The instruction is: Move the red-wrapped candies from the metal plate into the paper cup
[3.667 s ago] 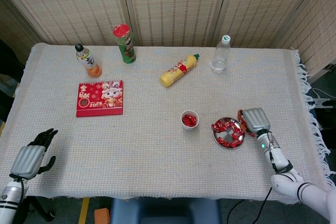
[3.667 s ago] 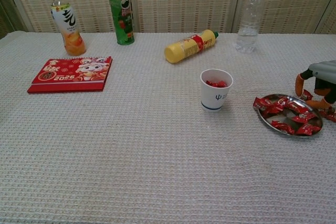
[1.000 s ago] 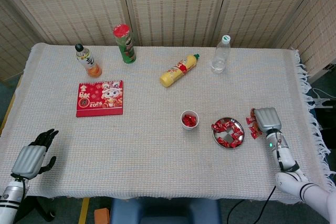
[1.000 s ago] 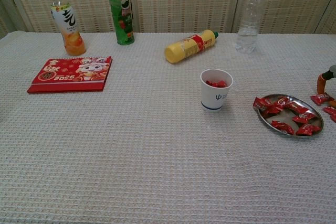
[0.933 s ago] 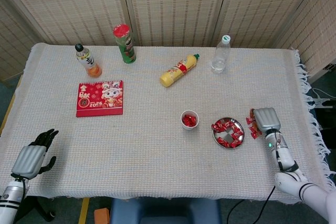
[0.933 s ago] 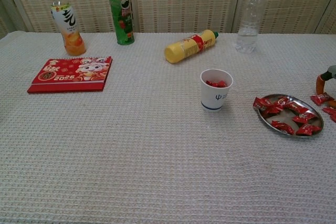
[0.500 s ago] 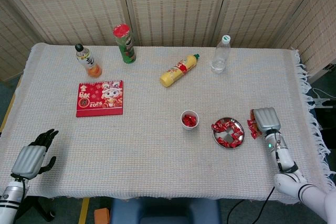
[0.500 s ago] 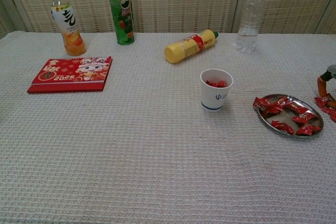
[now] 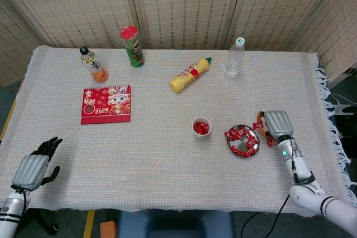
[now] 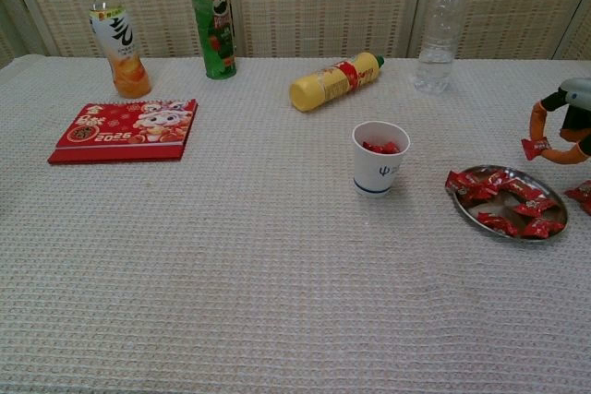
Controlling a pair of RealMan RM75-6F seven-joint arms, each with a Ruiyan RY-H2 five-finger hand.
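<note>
Fingers (image 10: 538,122) of the right hand (image 10: 565,117) pinch one candy (image 10: 533,148), lifted above the plate (image 10: 466,207) rim to clear it on the way to the cup (image 10: 379,158). Other candies (image 10: 506,200) sit on the plate. Left hand (image 9: 38,163) idles at the table edge, fingers apart, empty.

Both hands have ribbed grey metal backs. The left hand (image 9: 34,168) has black fingers; the right hand (image 9: 277,125) has orange fingertips (image 10: 537,120), a green light at the wrist, and a white forearm.
</note>
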